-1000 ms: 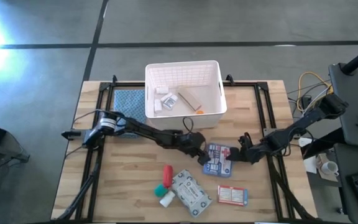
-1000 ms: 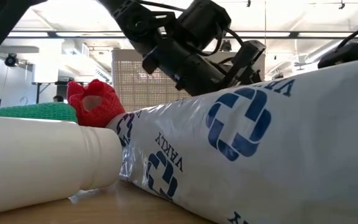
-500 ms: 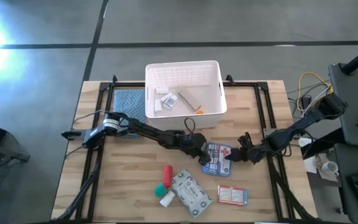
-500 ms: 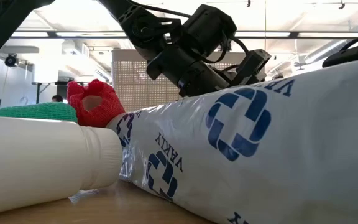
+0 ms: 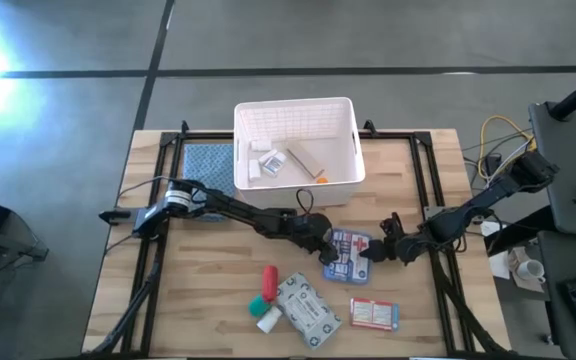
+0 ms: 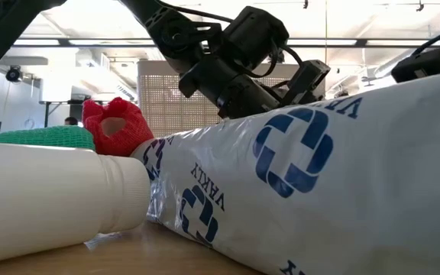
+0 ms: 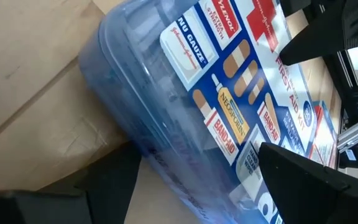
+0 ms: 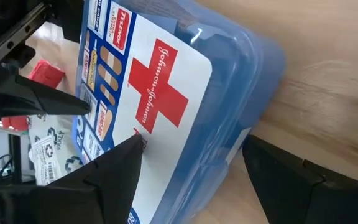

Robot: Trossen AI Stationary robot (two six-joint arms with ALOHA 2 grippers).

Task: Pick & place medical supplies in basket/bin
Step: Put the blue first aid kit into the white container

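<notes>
Since a second ago, the right gripper [image 5: 376,251] has been brought in against the blue first-aid case [image 5: 351,254], mid-table, near side of the bin [image 5: 295,180]. Opposite ends are straddled by both grippers, left gripper [image 5: 326,254] included, jaws spread. Equal squeezing is advised before lifting.

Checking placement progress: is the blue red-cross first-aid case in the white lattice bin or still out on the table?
Out. The blue first-aid case lies flat on the wooden table, short of the white bin.
</notes>
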